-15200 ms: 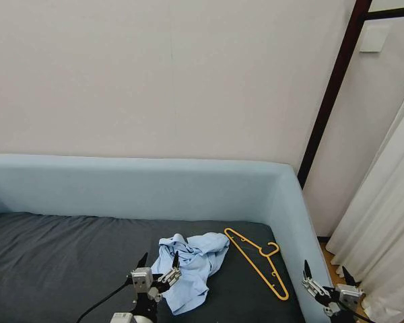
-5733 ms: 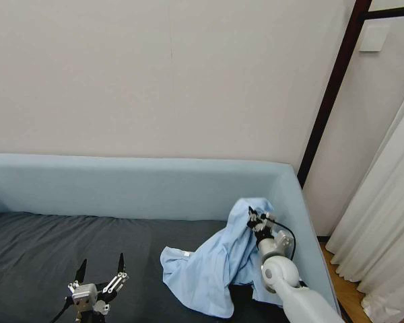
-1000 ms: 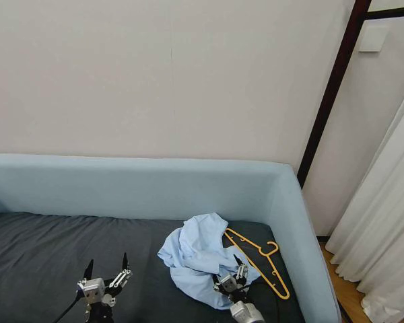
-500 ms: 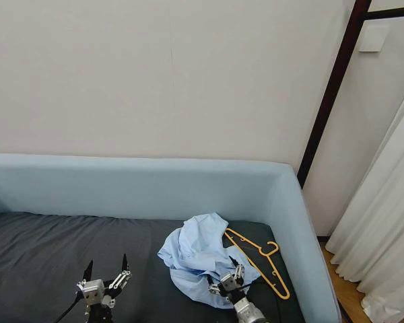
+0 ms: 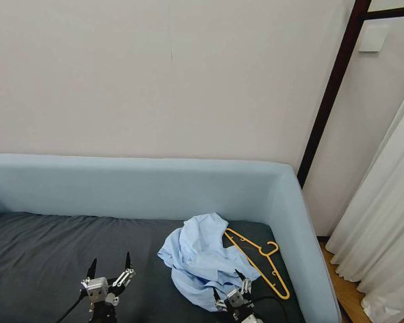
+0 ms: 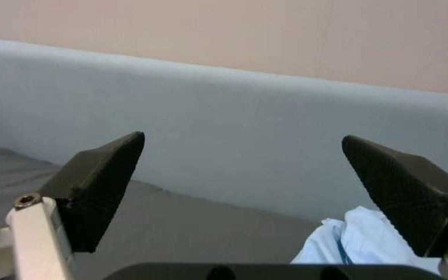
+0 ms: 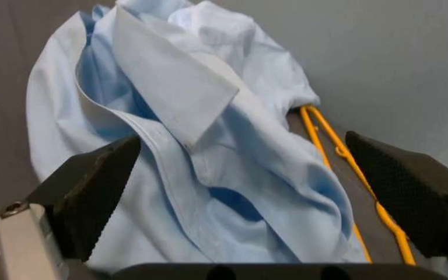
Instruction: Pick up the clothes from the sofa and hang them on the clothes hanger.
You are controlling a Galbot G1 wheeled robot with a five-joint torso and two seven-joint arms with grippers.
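A light blue shirt (image 5: 200, 254) lies crumpled on the dark sofa seat (image 5: 47, 256), its collar showing in the right wrist view on the shirt (image 7: 193, 128). An orange hanger (image 5: 259, 261) lies flat just right of the shirt, partly under its edge; the hanger (image 7: 340, 157) also shows beside the cloth. My right gripper (image 5: 231, 293) is open at the shirt's near edge, holding nothing. My left gripper (image 5: 109, 272) hovers open over the seat well to the shirt's left, and the shirt (image 6: 364, 248) shows past its open fingers (image 6: 100, 186).
The pale blue sofa back (image 5: 135, 185) runs across behind, and the sofa arm (image 5: 299, 235) closes off the right side. A dark door frame (image 5: 330, 94) and a white curtain (image 5: 387, 222) stand to the right. Bare seat stretches to the left.
My right gripper has moved left and down toward the shirt. The left gripper has shifted left. The shirt lies crumpled, released since several seconds ago.
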